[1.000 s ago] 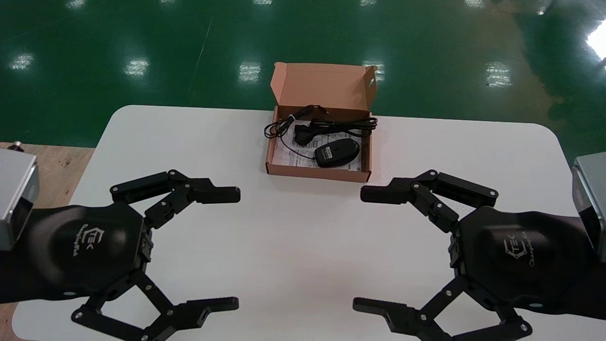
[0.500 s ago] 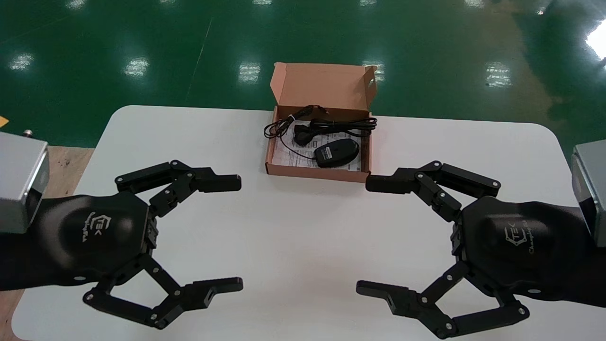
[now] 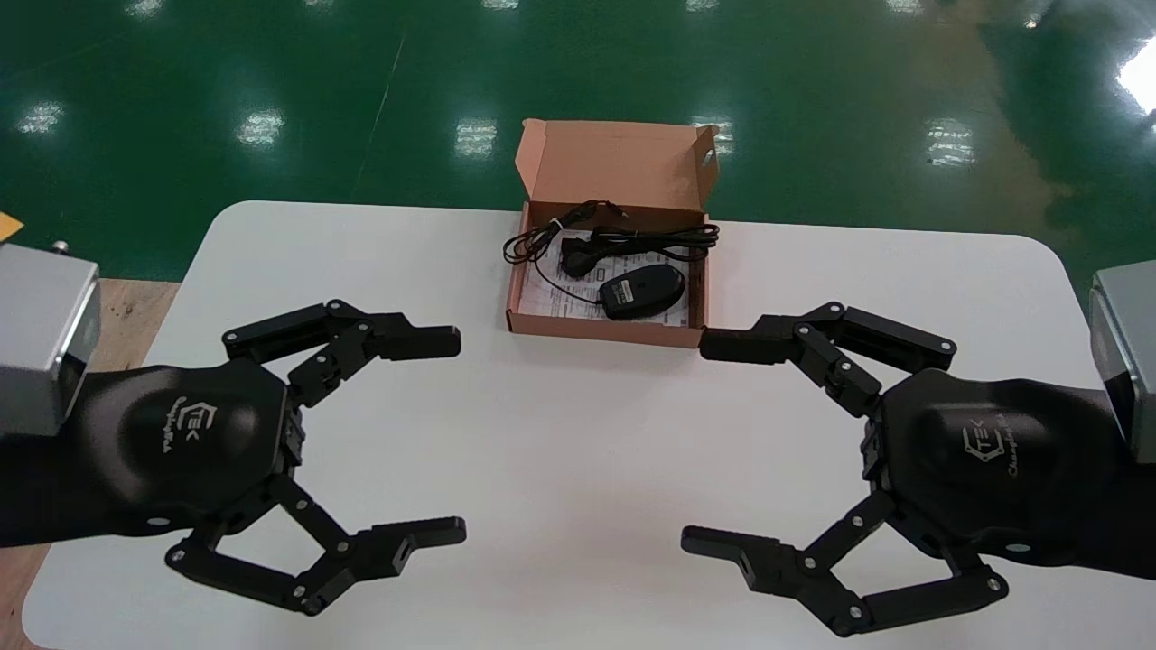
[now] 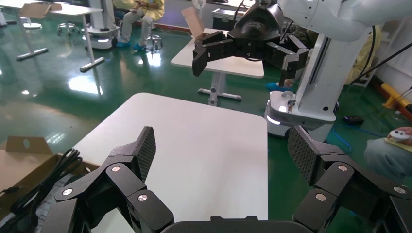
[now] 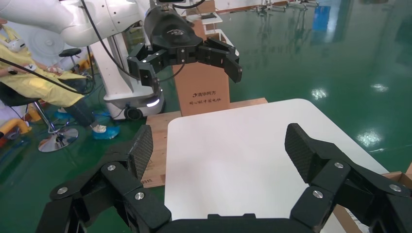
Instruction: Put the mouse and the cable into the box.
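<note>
An open brown cardboard box stands at the far middle of the white table, lid raised. Inside it a black mouse lies on a printed sheet, with the coiled black cable behind it, part of it hanging over the box's left wall. My left gripper hovers open over the near left of the table, nothing between its fingers. My right gripper hovers open at the near right, also with nothing in it. In the left wrist view a box corner and the cable show beside my left gripper.
White table surface stretches between the two grippers and the box. Green floor lies beyond the far edge. A wooden pallet sits left of the table. In the right wrist view my right gripper faces the left arm, with a cardboard carton behind.
Both grippers have drifted slightly farther from the near edge. They stay open. Box, mouse and cable have not moved.
</note>
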Robot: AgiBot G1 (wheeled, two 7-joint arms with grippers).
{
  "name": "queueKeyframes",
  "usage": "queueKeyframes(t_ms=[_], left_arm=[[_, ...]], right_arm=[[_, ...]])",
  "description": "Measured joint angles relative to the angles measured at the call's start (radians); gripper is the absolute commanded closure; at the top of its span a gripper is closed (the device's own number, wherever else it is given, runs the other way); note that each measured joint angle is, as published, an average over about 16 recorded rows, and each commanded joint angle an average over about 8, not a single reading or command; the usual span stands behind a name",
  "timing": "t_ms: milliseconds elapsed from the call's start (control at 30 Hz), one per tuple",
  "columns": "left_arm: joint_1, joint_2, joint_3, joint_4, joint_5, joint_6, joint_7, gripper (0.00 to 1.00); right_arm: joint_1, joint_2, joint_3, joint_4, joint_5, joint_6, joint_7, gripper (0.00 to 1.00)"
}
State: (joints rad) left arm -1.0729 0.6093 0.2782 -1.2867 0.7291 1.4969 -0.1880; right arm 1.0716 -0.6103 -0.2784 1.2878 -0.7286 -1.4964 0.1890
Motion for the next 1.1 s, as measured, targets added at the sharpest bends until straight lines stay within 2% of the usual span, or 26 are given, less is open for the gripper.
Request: queueKeyframes(t_ms=[1100], left_arm=[[-0.002,0.003,0.002,0.004,0.002,-0.003,0.001,0.0]], right_arm=[[0.003,-0.001,-0.001,-0.004,-0.002,0.001,-0.001,0.0]])
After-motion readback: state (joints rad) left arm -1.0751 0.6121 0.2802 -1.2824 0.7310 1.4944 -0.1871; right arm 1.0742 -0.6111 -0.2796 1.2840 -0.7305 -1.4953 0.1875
